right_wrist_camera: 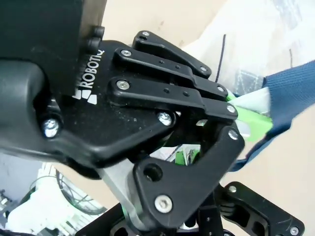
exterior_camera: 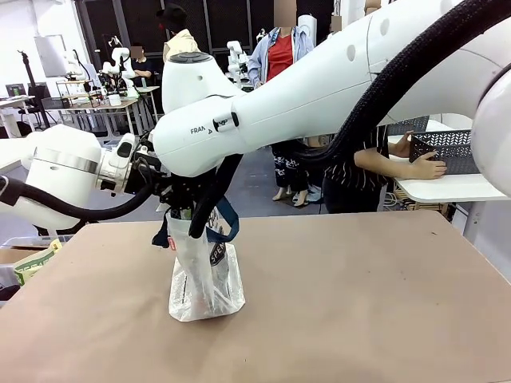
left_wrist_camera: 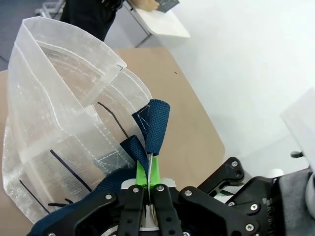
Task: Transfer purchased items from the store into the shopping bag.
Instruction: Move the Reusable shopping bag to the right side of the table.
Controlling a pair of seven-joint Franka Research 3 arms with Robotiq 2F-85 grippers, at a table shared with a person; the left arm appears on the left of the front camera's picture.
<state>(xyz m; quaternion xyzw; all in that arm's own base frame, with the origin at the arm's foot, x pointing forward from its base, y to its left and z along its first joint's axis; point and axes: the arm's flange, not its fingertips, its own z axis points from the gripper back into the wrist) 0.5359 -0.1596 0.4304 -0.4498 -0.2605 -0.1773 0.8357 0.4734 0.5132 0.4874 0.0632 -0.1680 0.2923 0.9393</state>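
Observation:
The shopping bag [exterior_camera: 201,275], whitish and translucent with navy handles, stands on the brown table [exterior_camera: 359,303]. My left gripper [exterior_camera: 170,194] is at the bag's top, shut on the rim and a navy handle [left_wrist_camera: 151,123]; the green pads [left_wrist_camera: 147,172] are pressed together. My right arm reaches across from the right, and its gripper [exterior_camera: 192,209] hangs right beside the left one at the bag's mouth, just starting to open, with the bag's white film and a navy handle at its fingertips. The store, a dark grey lattice basket [exterior_camera: 451,150], is in a person's hands at the far right. The purchased items are hidden.
The basket rests on a white side table [exterior_camera: 447,187] beyond the table's far right corner. A black cable sleeve [exterior_camera: 399,80] hangs along my right arm. A box with packs [exterior_camera: 32,263] sits off the table's left edge.

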